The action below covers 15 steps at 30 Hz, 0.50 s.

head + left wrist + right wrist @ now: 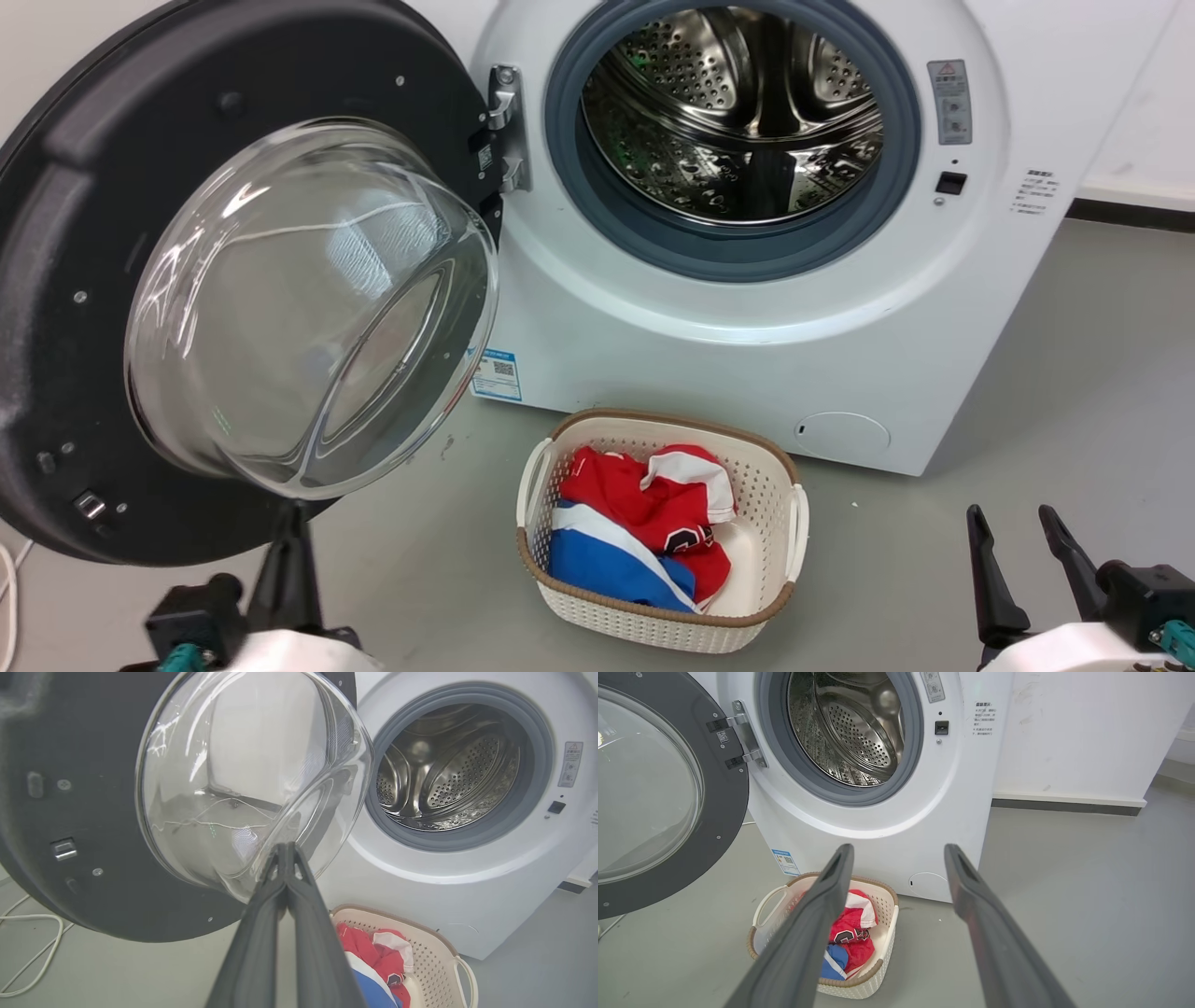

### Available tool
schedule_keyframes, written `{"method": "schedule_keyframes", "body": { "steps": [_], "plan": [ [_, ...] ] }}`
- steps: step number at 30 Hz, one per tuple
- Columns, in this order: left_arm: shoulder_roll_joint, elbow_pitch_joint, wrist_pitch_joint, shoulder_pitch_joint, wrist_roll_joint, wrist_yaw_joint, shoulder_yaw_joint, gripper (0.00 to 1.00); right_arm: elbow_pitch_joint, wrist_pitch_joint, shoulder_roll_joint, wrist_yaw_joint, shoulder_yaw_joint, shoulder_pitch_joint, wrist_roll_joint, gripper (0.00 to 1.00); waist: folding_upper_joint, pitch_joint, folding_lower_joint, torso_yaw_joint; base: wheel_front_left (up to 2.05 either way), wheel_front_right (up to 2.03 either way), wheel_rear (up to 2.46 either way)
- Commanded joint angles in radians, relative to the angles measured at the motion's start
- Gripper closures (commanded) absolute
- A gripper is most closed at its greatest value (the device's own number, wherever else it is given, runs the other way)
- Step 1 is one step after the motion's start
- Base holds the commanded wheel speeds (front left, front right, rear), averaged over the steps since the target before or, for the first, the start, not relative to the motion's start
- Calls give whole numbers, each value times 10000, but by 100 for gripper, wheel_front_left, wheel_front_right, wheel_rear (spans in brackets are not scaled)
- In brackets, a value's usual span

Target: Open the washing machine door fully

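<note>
Though its outer edge is cut off, the washing machine door (56,280) stands swung wide, just above the left pincer (285,848), whose fingers (259,933) are pressed together under the glass bowl (233,788); whether they touch is unclear. The right pincer (1011,513) is spread, the washing machine (653,355) beyond it, a basket (653,621) to its left.

The washing machine door (308,308) — matt rim, glossy clear glass; drum (738,121) — shiny steel.

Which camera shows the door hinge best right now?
Right wrist view: the hinge shows whole, both arms reaching the washing machine door. Head view shows it too, arms foreshortened. In the left wrist view the door's glass bowl covers it.
</note>
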Motion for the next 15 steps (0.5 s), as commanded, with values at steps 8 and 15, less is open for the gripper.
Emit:
{"method": "schedule_keyframes", "body": {
  "steps": [8,15],
  "plan": [
    [-167,410,101,-466,363,-556,-1035,100,-55,53,24,-2,103,-49,-8,0,0,-126,0,-683,0,0,0],
    [-397,1476,-140,-1383,554,-992,-1518,3,-266,105,25,-2,159,-135,-112,0,0,-135,0,-1606,0,0,0]
  ]
}}
